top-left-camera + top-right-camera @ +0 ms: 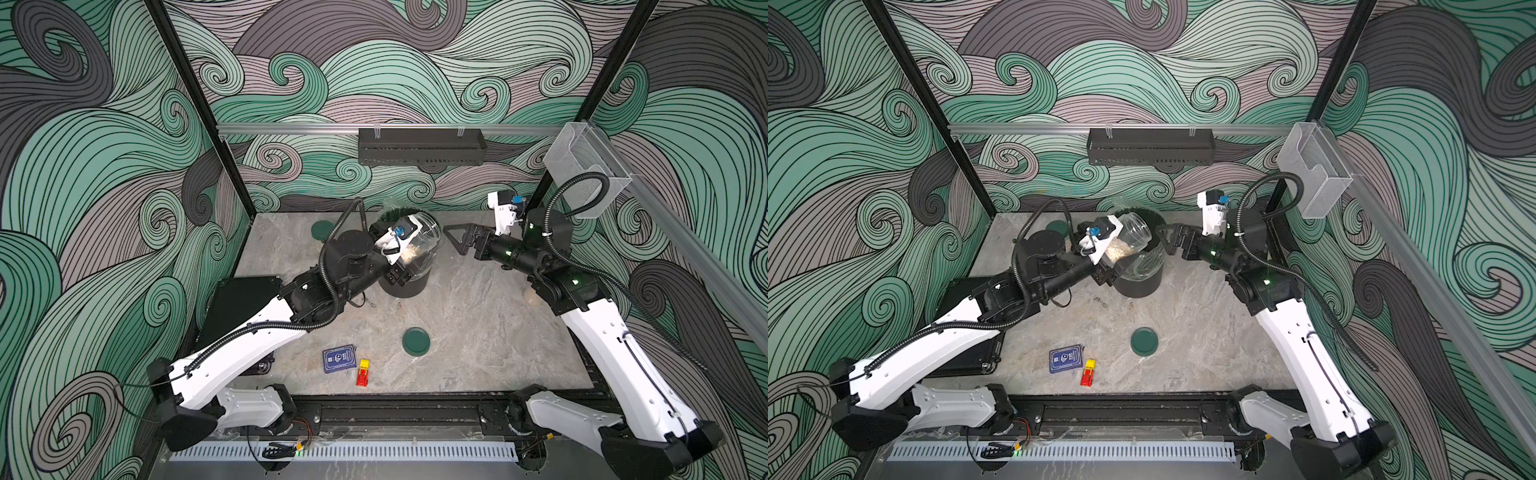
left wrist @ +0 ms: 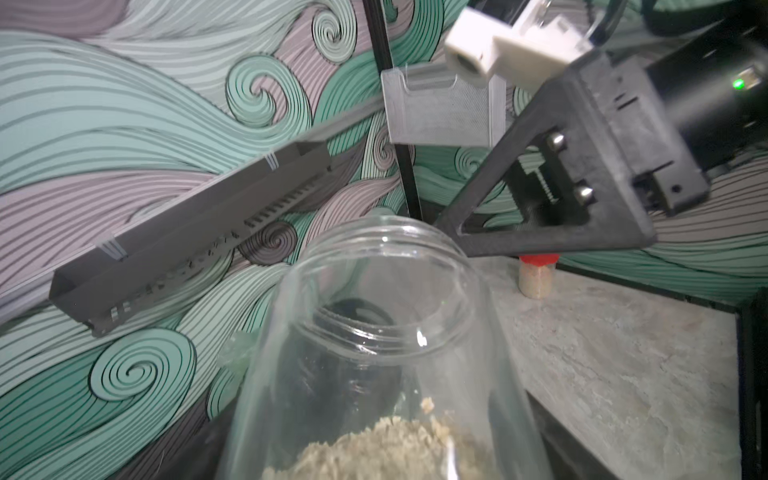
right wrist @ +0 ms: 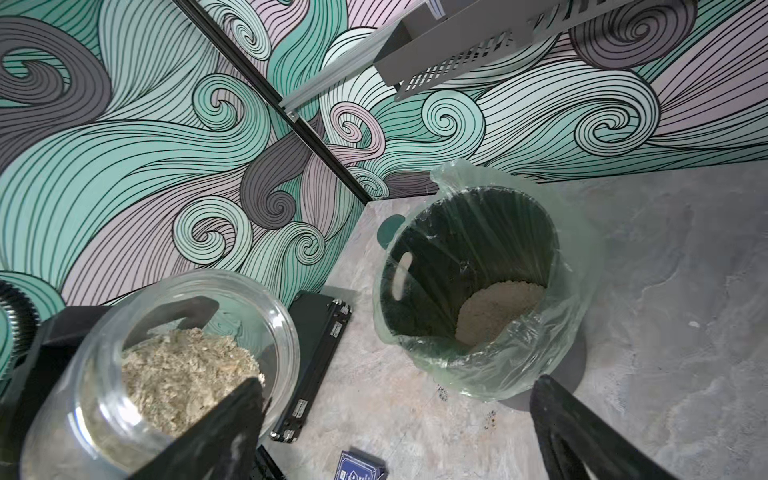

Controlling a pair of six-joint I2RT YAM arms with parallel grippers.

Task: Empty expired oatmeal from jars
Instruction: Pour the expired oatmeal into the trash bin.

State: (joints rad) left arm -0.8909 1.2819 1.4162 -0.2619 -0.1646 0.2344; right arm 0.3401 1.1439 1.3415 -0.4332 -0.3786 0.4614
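The grey marbled tabletop (image 1: 478, 332) sits inside swirl-patterned walls, with a lined black bin (image 1: 411, 287) at the back. The left gripper (image 1: 401, 266) is clamped on an open jar (image 3: 187, 332), held tilted above the bin with its mouth toward the opening. The oatmeal (image 3: 183, 374) is heaped at the base end, none of it at the mouth. A second heap of oatmeal (image 3: 498, 311) already lies in the bin, so this looks like the pour of a later jar, just beginning. The right gripper (image 1: 459, 239) hangs wide and empty beside the bin.

Next the jar probably needs tipping further, mouth kept inside the rim; how well it is centred is hard to judge here. A red-lidded jar (image 2: 536, 276) stands closed, waiting.
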